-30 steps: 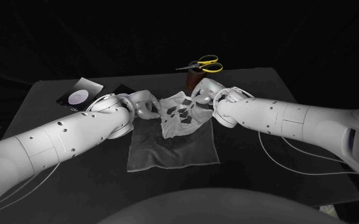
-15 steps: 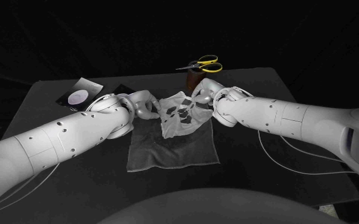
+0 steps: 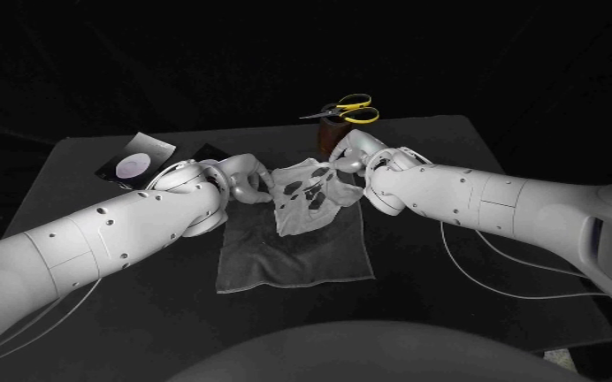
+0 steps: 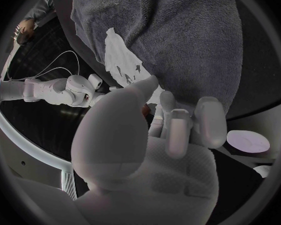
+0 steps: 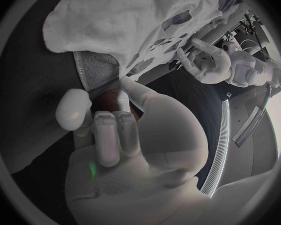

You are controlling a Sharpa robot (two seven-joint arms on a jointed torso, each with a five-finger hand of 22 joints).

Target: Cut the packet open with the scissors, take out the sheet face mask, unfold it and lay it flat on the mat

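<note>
Head view shows the sheet face mask (image 3: 310,194) held up between the two hands, spread out but wrinkled, over the far end of the mat (image 3: 296,258), which lies at the middle of the table (image 3: 409,311). The left hand (image 3: 245,179) is closed on the mask's left edge and the right hand (image 3: 355,159) on its upper right corner, though the pinch points are partly hidden by the fingers. Whether the mask's lower edge touches the mat cannot be told. The scissors (image 3: 347,110) are stood in a holder (image 3: 329,139) at the table's far edge, just behind the right hand.

The step in hand is judged to be the spreading and laying down. It would be done well if the hands were drawn apart evenly, so that the creases are pulled out without the thin sheet being torn. The hanging edge should be set on the mat first and the rest lowered after it. The mask should be released only once it is flat and wholly within the mat's borders. The holder should be given room.
</note>
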